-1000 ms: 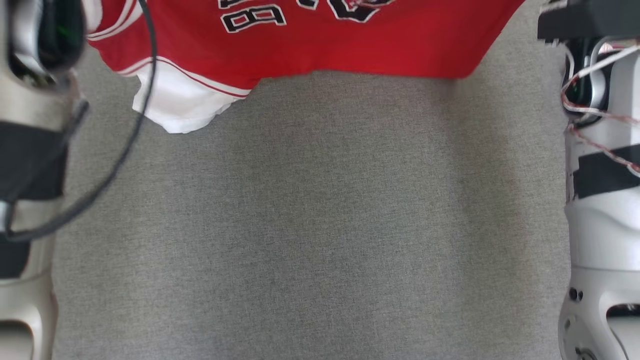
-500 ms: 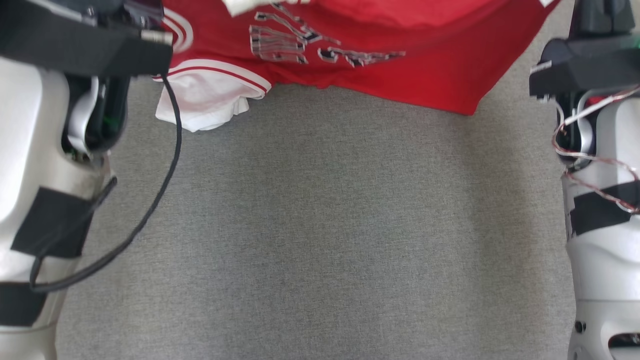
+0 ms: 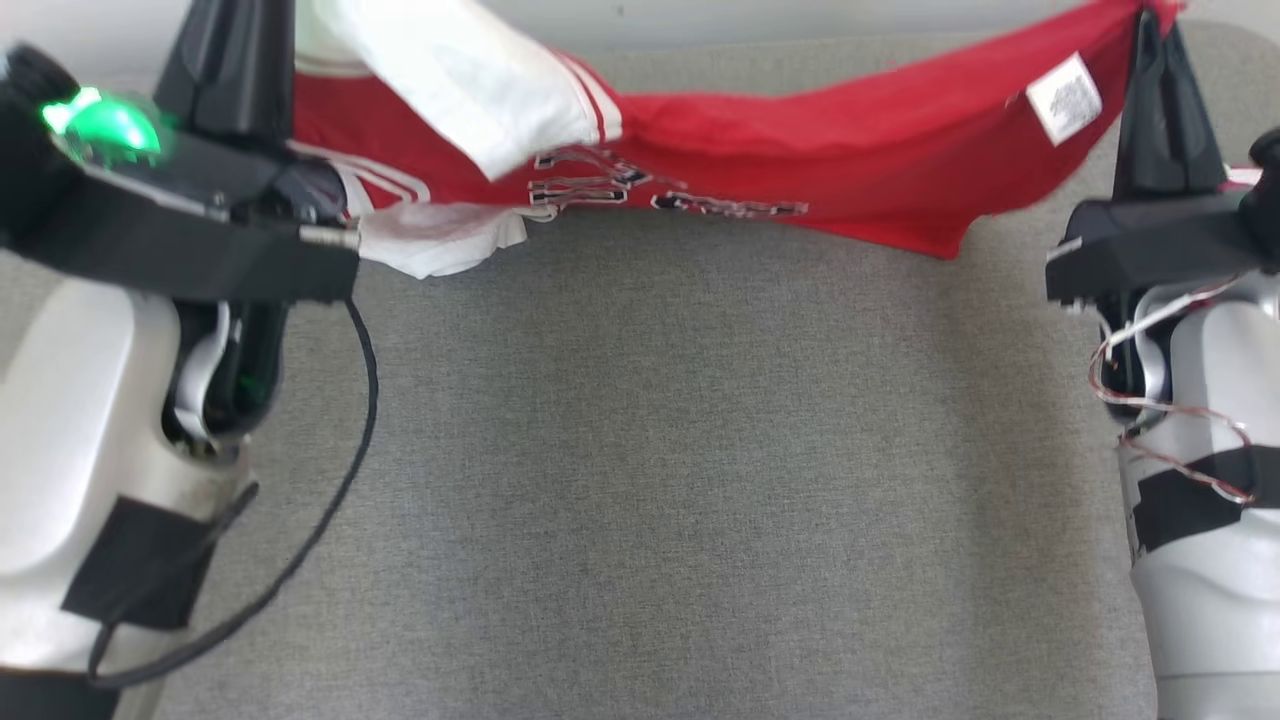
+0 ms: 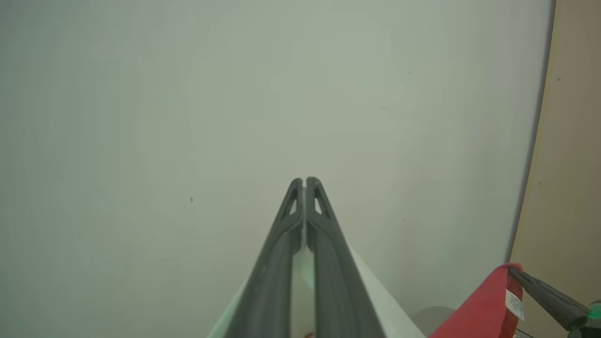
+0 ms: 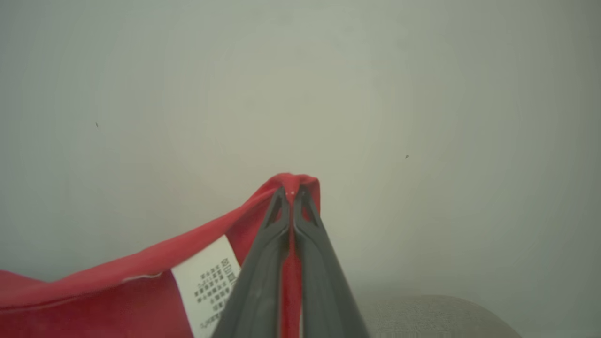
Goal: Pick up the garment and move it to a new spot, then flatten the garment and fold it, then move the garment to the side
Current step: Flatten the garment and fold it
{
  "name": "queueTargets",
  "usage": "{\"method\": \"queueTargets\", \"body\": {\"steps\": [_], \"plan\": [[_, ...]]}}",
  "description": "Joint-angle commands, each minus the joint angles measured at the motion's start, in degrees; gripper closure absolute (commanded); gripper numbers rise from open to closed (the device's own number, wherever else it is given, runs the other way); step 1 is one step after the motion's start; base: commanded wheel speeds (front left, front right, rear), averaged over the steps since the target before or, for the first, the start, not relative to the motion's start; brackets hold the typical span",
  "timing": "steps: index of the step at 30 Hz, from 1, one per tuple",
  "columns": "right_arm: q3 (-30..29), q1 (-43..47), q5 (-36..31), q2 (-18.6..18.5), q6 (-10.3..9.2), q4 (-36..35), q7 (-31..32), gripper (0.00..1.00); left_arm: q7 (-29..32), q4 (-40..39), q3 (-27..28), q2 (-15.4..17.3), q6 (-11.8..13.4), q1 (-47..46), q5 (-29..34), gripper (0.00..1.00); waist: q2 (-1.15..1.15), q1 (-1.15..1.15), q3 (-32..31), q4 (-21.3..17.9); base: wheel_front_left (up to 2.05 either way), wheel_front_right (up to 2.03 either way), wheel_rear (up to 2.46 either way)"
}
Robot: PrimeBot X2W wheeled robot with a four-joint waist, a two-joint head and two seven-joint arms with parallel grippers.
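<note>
Head view: red-and-white fabric jersey [image 3: 800,150] strung across far side of grey cloth bench [image 3: 650,450] — lettering [image 3: 610,185] crumpled, unreadable. Left wrist: left hand [image 4: 304,180] pinched on its white cloth. Right wrist: right hand [image 5: 292,190] clamped on red corner — print on white care label [image 5: 211,281] illegible.

Head view down on tabletop [image 3: 640,480], wrist views along left pincer [image 4: 305,180] and right pincer [image 5: 292,190] toward wall [image 4: 188,94], all sharing garment [image 3: 850,150]

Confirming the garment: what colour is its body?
The garment is mainly red; head view shows it best.
</note>
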Motion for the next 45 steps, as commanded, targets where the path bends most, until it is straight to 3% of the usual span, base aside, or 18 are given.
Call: {"method": "queueTargets", "body": {"steps": [1, 11, 25, 36, 45], "plan": [[0.1, 1.1, 0.4, -0.3, -0.11, 0.1, 0.0, 1.0, -0.1, -0.5, 0.2, -0.1, -0.1, 1.6, -0.2, 1.0, 0.0, 0.01, -0.4, 0.3, 0.0, 0.0, 0.0], [-1.1, 7.6, 0.6, -0.6, -0.11, 0.6, 0.9, 1.0, -0.1, -1.1, 1.3, -1.6, -0.1, 12.0, -2.0, 1.0, 0.0, 0.01, -2.6, 1.1, 0.0, 0.0, 0.0], [-3.0, 15.1, 1.1, 0.7, -0.12, -0.6, 3.0, 1.0, -0.2, -4.6, 0.9, -1.0, -0.1, 28.2, -5.3, 1.0, 0.0, 0.01, -5.9, 2.1, 0.0, 0.0, 0.0], [-8.1, 22.2, 1.0, 2.5, -0.12, -4.5, 7.4, 1.0, -0.2, -7.2, 6.5, -5.1, 0.1, 37.5, -6.1, 1.0, 0.0, 0.01, -7.1, 3.5, 0.0, 0.0, 0.0], [-10.2, 28.8, 1.2, 5.3, -0.12, -9.8, 13.5, 1.0, 0.3, -7.3, 4.1, -5.7, 0.0, 42.6, -5.1, 1.0, 0.0, 0.01, -7.8, 4.7, 0.0, 0.0, 0.0]]}}
